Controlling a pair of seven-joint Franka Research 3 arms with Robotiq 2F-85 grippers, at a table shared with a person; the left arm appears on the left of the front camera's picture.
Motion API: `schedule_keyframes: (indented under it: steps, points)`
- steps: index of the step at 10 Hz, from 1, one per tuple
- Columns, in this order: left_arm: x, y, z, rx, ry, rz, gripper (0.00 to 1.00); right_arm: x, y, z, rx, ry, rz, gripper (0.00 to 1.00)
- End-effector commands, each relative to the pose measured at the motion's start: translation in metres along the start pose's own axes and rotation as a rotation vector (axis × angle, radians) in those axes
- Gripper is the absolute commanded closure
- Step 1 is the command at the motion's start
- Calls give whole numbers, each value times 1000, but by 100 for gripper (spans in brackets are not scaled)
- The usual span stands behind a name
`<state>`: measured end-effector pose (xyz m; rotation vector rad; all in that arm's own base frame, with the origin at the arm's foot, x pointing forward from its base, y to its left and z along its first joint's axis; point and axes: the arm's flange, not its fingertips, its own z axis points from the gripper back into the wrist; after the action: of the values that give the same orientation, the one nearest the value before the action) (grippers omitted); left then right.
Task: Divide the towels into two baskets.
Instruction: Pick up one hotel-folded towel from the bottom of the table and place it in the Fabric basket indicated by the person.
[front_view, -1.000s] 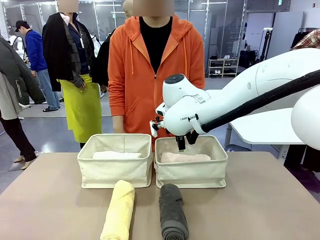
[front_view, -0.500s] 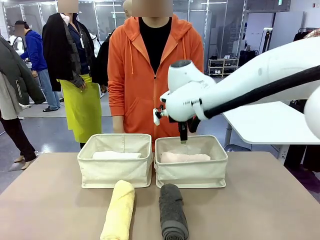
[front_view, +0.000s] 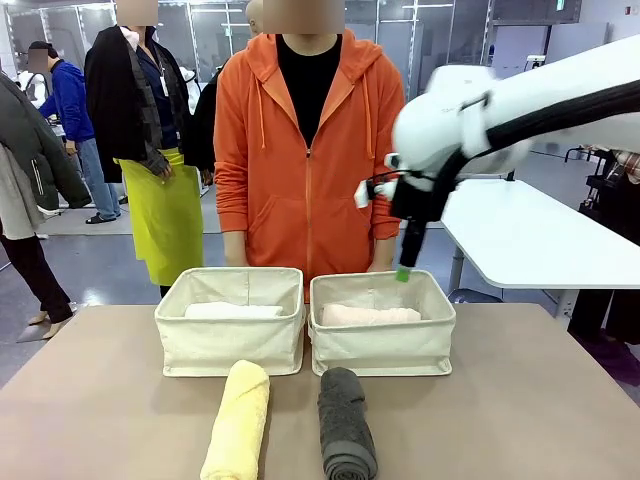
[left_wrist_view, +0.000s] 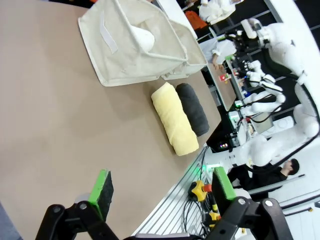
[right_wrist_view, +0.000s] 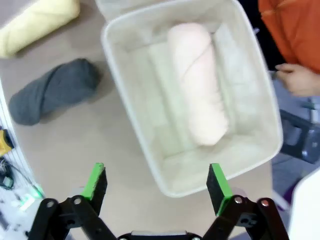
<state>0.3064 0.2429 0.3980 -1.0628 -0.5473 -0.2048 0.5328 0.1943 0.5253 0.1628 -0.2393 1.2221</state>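
On the worktop (front_view: 520, 400), at 6 o'clock from the left basket (front_view: 230, 352) and right basket (front_view: 385, 352), the yellow towel (front_view: 238, 420) and grey towel (front_view: 345, 420) lie loose. The white towel (front_view: 233, 311) and pink towel (front_view: 370, 315) sit binned. The right hand (front_view: 404, 268) hangs spread and empty above the right basket, and the left hand (left_wrist_view: 162, 190) is spread too. Soft, light rolls, so I'd pinch mid-roll so nothing unfurls.

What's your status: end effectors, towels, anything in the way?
Left end effector and right end effector open, empty; right above right basket. Pink towel in it, white towel in left basket; yellow towel, grey towel on table. Person close behind baskets.
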Motion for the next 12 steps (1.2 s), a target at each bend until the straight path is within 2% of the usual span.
schedule_keyframes:
  steps: [1, 2, 5, 6, 8, 10, 12]
  points:
    - [-2, -4, 3, -5, -6, -7, 0, -64, 24, 10, 115, -149, -82, 0]
    - [-2, -4, 3, -5, -6, -7, 0, -95, 24, 18, 206, -214, -134, 0]
    - [-2, -4, 3, -5, -6, -7, 0, -225, 4, 41, 441, -522, -409, 0]
    - [-2, -4, 3, -5, -6, -7, 0, -261, -3, 41, 458, -586, -503, 0]
    - [-2, -4, 3, -5, -6, -7, 0, -330, -4, 45, 502, -624, -703, 0]
    - [-2, -4, 3, -5, -6, -7, 0, -418, 23, 33, 526, -736, -986, 0]
    - [-2, -4, 3, -5, -6, -7, 0, -461, 56, 16, 546, -826, -1087, 0]
